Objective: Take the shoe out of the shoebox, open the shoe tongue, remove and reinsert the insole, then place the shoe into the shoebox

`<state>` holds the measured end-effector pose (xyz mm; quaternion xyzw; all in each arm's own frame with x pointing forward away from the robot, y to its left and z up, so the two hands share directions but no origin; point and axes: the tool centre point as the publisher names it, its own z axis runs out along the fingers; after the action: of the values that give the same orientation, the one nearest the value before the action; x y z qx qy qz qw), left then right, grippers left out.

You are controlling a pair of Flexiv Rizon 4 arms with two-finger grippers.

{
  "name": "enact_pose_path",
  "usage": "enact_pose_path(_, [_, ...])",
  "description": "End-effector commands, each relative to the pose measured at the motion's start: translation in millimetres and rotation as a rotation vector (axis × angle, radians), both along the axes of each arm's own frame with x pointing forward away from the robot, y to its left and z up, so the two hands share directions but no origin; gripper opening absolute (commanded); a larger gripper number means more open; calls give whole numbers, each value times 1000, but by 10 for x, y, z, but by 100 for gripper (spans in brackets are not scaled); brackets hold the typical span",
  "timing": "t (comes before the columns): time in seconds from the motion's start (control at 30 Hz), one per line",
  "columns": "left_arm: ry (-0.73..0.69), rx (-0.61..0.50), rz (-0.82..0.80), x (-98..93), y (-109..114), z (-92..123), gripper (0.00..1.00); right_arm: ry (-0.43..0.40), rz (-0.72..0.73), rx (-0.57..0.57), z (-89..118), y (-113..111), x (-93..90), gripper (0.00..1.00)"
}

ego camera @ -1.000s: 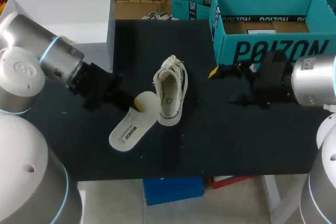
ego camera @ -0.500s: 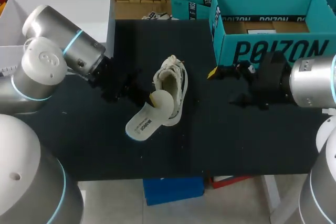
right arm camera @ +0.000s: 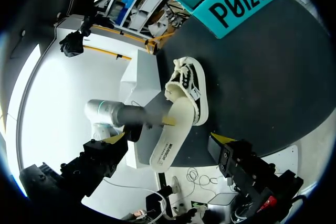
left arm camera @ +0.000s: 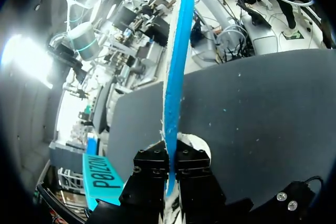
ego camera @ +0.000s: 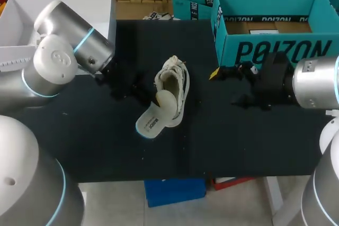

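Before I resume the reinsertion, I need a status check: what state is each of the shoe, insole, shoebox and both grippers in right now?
shoe: out of the box, on the table, opening facing up.
insole: one end at the shoe's opening, the rest sticking out.
shoebox: open, no shoe inside.
left gripper: shut on the insole.
right gripper: open, empty.

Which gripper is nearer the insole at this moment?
Left. The left gripper is shut on the insole at its edge, beside the white shoe. The right gripper is open and apart from it, across the table by the teal shoebox.
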<state>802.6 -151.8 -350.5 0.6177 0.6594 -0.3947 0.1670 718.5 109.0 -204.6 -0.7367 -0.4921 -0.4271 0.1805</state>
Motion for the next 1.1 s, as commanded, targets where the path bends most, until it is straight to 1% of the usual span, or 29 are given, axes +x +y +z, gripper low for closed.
enact_pose_path(0.03, [0,17,3,80,-61,-36,0,0,-1,-1,1,4,2,100])
enact_pose_path(0.47, [8,28,31,354,-128,-195,0,0,-1,-1,1,4,2,100])
enact_pose_path(0.7, [0,33,41,498,-182,-203,0,0,-1,-1,1,4,2,100])
enact_pose_path(0.83, [-7,35,45,558,-198,-206,0,0,-1,-1,1,4,2,100])
enact_pose_path(1.0, [-11,58,56,601,-212,-265,0,0,-1,-1,1,4,2,100])
enact_pose_path(1.03, [-11,64,58,608,-216,-277,7,0,-1,-1,1,4,2,100])
enact_pose_path(1.07, [-10,65,60,614,-220,-286,24,0,-1,-1,1,4,2,100])
enact_pose_path(1.1, [-9,67,61,618,-223,-291,33,0,-1,-1,1,4,2,100])
